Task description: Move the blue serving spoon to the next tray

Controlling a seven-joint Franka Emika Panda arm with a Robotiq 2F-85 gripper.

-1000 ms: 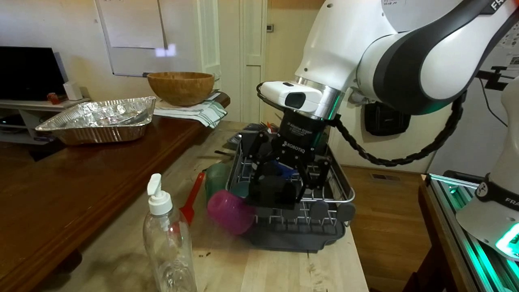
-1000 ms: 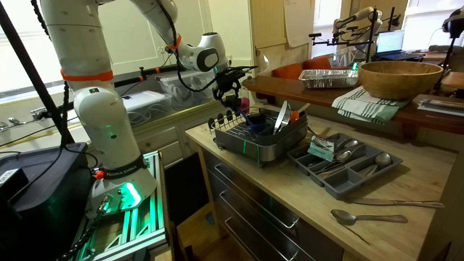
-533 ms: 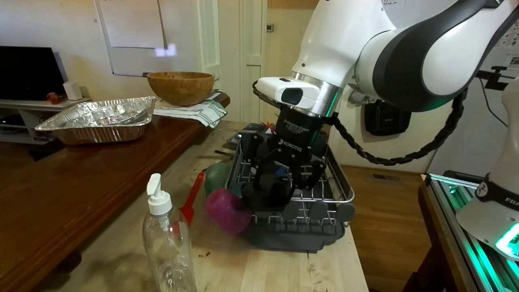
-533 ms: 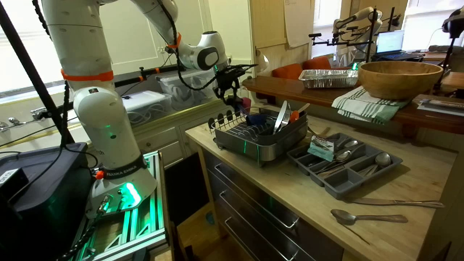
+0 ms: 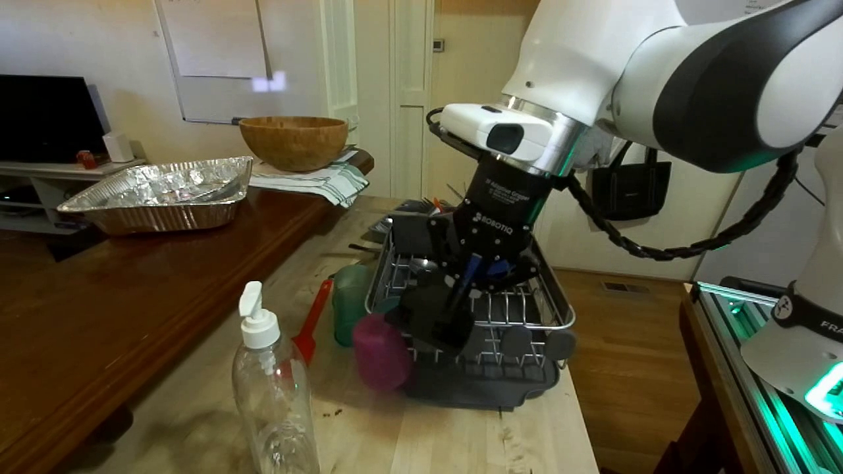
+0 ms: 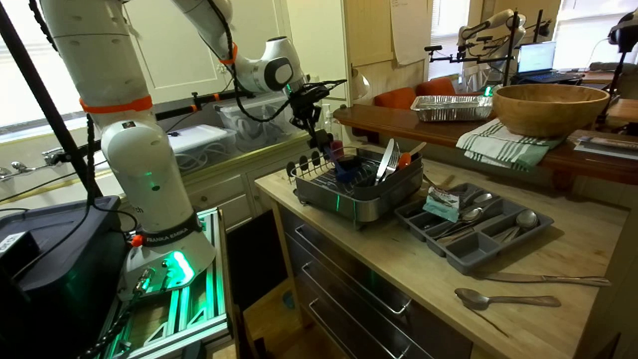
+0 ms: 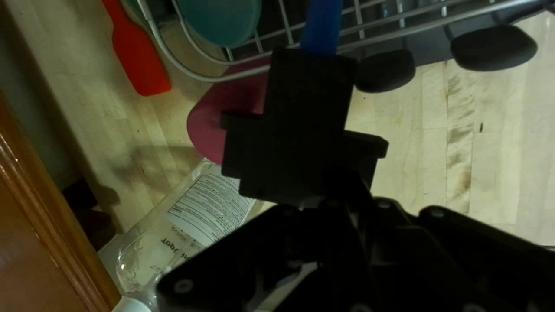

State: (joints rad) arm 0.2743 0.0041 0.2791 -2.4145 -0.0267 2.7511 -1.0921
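In an exterior view the arm has swung right. Above the rack, the gripper, tilted further, is clamped on the blue spoon, whose bowl hangs lower there. At the rack's near left corner the magenta cup leans less. The arm's base reads FRANKA EMIKA, the gripper ROBOTIQ; print on the bottle is mostly too blurred.

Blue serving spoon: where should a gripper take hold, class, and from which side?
Probably high on the handle, from above, where the gripper holds it: that part is slim and slants upward, while the round bowl sits lower, in or over the dish rack.
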